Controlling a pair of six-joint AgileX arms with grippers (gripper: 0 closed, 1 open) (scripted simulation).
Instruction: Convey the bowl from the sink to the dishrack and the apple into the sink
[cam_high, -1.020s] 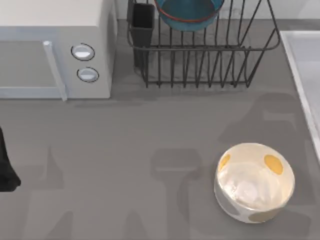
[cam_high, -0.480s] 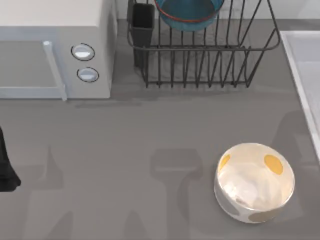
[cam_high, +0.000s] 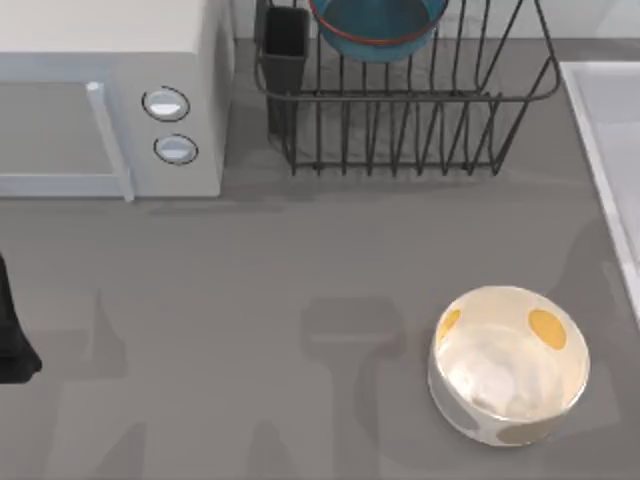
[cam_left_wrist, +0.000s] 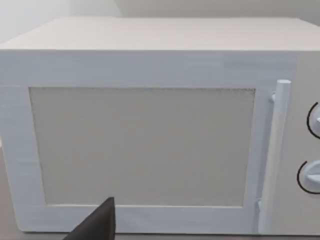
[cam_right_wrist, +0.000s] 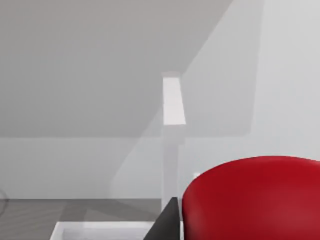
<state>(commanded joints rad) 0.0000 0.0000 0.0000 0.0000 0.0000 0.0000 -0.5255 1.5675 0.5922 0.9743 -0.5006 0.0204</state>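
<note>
The teal-blue bowl (cam_high: 378, 25) with its orange-red rim rests in the dark wire dishrack (cam_high: 400, 120) at the back. The pale sink (cam_high: 590, 120) runs along the table's right edge. The glossy red apple (cam_right_wrist: 255, 200) hangs close to the right wrist camera, above a white corner of the sink's rim (cam_right_wrist: 100, 227). My right gripper (cam_right_wrist: 235, 230) is shut on it, with one dark finger (cam_right_wrist: 167, 225) showing beside the fruit. My left arm (cam_high: 10, 330) is parked at the table's left edge, facing the microwave, and one dark fingertip (cam_left_wrist: 100, 222) shows there.
A white microwave (cam_high: 110, 100) with two round knobs stands at the back left. The cream-white bowl with yellow-orange spots (cam_high: 508, 362) sits at the front right. A black utensil cup (cam_high: 287, 45) stands at the rack's left corner.
The arm's shadow on the table near the spotted bowl has slid right, toward the sink. The bowls, the rack and the left arm have not moved.
</note>
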